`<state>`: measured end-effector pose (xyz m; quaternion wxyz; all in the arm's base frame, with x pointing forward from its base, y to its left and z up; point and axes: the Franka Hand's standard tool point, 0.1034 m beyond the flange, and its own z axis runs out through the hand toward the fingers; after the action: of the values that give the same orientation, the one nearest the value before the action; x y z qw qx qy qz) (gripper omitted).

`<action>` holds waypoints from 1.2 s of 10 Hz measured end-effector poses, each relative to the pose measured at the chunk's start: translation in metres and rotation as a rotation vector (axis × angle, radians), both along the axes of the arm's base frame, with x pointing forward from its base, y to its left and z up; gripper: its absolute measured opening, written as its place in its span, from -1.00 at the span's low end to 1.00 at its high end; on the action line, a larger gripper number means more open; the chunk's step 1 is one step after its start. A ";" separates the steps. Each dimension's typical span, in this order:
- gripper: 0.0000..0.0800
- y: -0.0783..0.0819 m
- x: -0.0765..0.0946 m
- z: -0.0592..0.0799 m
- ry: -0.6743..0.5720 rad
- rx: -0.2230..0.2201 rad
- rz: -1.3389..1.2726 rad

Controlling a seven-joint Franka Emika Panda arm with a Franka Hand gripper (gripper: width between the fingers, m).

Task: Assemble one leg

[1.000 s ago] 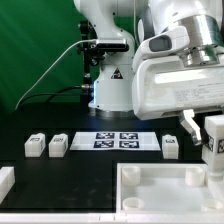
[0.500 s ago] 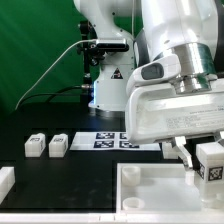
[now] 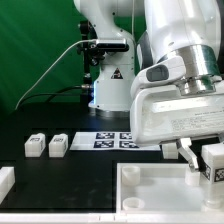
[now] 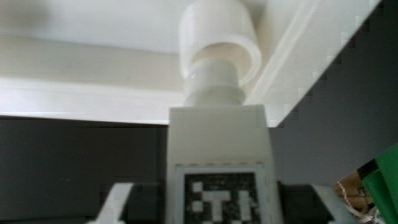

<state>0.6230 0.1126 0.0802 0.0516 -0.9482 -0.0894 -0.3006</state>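
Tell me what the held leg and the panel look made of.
The leg: likely matte white plastic, smooth and uniform; its tag looks printed black-and-white. The panel: apparently the same matte white plastic, with moulded-looking raised rims. Blur leaves finer texture open.

I see the leg (image 4: 221,150) clamped between the jaws, tag (image 4: 221,196) toward me, its round peg (image 4: 221,50) pointing at the white panel (image 4: 80,75); dark bench (image 4: 71,160) lies beside it.

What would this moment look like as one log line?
gripper: shut on leg | leg: held over panel | loose legs: on table
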 end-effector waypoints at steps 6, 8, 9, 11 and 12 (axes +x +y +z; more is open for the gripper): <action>-0.27 0.004 -0.005 -0.014 -0.022 0.006 -0.003; -0.27 0.004 -0.005 -0.014 -0.022 0.006 -0.003; -0.27 0.004 -0.005 -0.014 -0.022 0.006 -0.003; -0.09 0.004 -0.005 -0.014 -0.022 0.006 -0.003; 0.37 0.004 -0.005 -0.014 -0.022 0.006 -0.003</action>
<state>0.6183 0.1166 0.0662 0.0530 -0.9448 -0.0879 -0.3111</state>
